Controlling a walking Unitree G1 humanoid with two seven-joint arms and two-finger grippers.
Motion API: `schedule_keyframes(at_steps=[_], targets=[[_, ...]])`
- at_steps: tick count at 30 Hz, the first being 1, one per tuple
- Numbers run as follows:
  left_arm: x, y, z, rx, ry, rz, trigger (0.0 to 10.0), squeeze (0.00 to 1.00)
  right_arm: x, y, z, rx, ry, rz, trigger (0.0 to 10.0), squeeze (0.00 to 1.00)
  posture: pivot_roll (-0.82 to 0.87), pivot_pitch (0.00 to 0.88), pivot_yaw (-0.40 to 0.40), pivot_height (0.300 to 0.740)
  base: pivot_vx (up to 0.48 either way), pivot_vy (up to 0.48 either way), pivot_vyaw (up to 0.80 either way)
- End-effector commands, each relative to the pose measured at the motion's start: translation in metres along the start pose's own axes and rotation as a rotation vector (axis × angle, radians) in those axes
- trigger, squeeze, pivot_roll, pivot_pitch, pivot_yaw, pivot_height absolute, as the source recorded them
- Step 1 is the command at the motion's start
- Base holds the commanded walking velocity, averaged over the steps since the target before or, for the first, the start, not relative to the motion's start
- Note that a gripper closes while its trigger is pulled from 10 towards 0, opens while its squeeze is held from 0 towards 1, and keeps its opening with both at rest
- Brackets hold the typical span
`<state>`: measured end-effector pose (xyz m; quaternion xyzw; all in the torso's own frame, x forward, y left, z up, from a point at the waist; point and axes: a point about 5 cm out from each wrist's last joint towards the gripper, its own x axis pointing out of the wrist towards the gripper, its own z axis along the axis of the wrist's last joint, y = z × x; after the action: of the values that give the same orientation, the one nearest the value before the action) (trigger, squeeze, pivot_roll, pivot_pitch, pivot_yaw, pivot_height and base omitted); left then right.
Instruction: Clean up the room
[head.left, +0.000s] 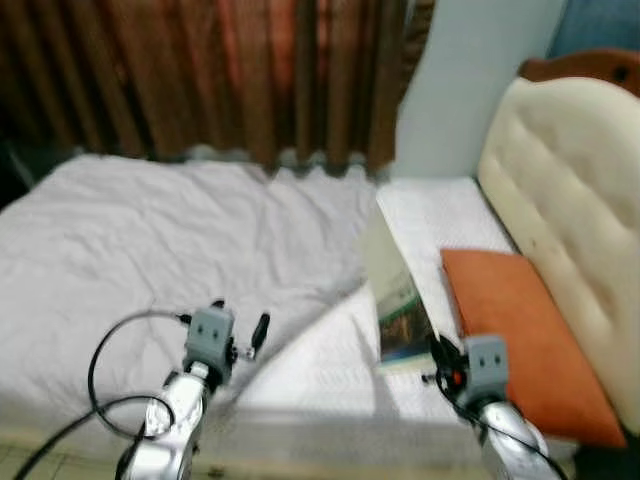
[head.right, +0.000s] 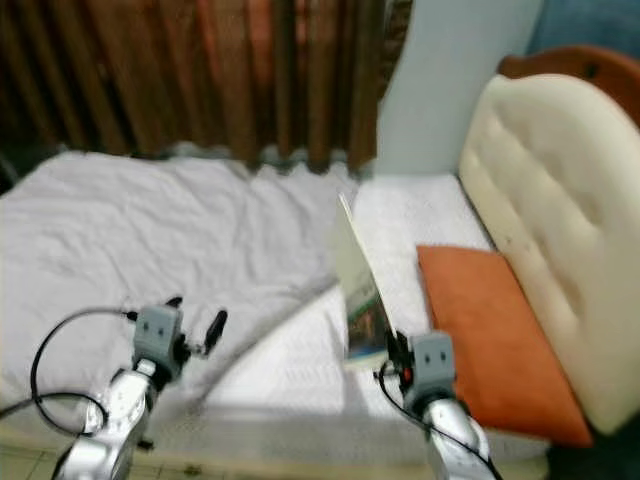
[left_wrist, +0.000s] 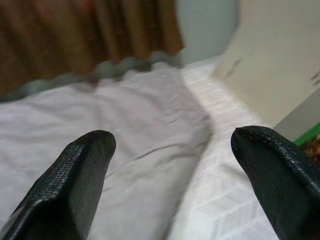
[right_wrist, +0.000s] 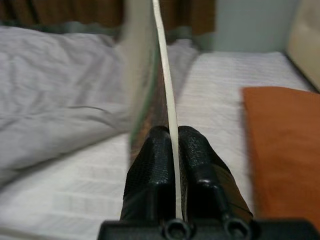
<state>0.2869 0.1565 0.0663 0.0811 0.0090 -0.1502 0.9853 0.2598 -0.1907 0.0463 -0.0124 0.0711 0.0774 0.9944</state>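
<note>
Right gripper (right_wrist: 172, 150) pinches a book (head.left: 398, 290) by its edge, holding it upright to clear the bed (head.left: 150, 230); left gripper (left_wrist: 175, 165), spread, hovers empty.

Bed (head.left: 140, 230) with orange pillow (head.left: 525, 330)

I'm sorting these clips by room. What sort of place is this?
Most likely a bedroom: a bed with a rumpled white sheet, a padded cream headboard, an orange pillow and brown curtains. The right gripper pinches a thin book.
</note>
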Motion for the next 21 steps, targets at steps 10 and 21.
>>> schedule_keyframes(at_steps=[10, 21], targets=[[0.0053, -0.0096, 0.0018, -0.023, -0.011, -0.040, 10.0, 0.00, 0.0079, -0.0035, 0.0071, 0.004, -0.025, -0.004, 0.0, 0.00, -0.08, 0.000, -0.007, 0.740, 0.000, 0.000, -0.34], [0.0020, -0.0111, 0.0003, -0.055, -0.014, -0.021, 10.0, 0.00, 0.0106, -0.0042, 0.0073, -0.024, -0.016, 0.004, 0.0, 0.00, -0.08, 0.003, -0.014, 0.740, 0.054, 0.069, -0.43]])
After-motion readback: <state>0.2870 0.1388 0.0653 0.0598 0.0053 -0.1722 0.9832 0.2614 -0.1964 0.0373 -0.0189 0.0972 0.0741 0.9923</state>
